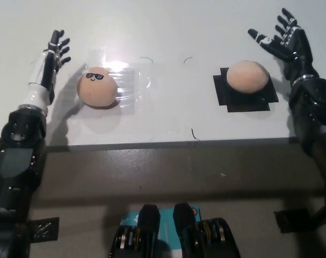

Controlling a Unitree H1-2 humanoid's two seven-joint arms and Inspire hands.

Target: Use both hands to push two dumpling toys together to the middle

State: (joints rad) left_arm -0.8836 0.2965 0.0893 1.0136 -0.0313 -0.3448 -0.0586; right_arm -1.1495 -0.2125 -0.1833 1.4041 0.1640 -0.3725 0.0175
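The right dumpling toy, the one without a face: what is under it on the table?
Under the right dumpling toy lies a black square patch on the white table. Its edges show around the toy; the part directly beneath the toy is covered.
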